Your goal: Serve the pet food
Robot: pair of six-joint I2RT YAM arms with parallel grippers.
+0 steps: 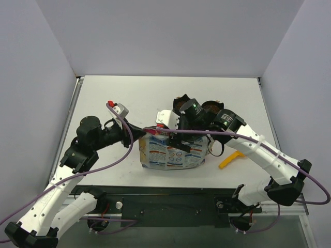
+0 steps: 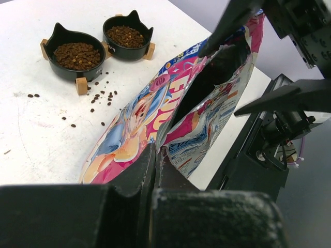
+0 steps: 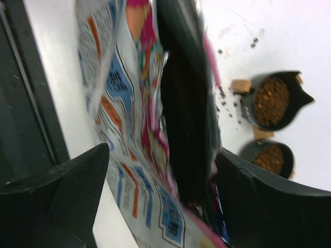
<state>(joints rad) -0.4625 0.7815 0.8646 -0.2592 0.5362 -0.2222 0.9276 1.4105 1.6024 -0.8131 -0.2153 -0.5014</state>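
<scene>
1. Pet food bag [image 1: 170, 154]: resting on the bench [image 1: 119, 95] near its front edge, between the two arms. Showing a white-and-blue printed back to the overhead view and a colourful, magenta-edged front to the left wrist view. Gaping open at the top.
2. Left end effector [image 2: 158, 152]: clenching on one edge of the bag mouth, pinching the film between shut fingers.
3. Right end effector [image 3: 160, 170]: hanging released at the open bag mouth, straddling it with one finger on either side. Possibly brushing the film; too blurred in the right wrist view for a firm call.
4. Kibble [image 2: 77, 54]: small brown pellets, filling both bowls nearly to the rim.
5. Black bowls [image 2: 126, 53]: two, with ear-shaped rims, sitting side by side on small wooden feet on the far part of the bench, beyond the bag and apart from it.
6. Loose pellets [image 2: 101, 95]: lying scattered on the bench just in front of the bowls, between them and the bag.
7. Scoop [image 1: 231, 159]: yellow-orange plastic, lying on the bench to the right of the bag, not touching it, beside the right forearm.
</scene>
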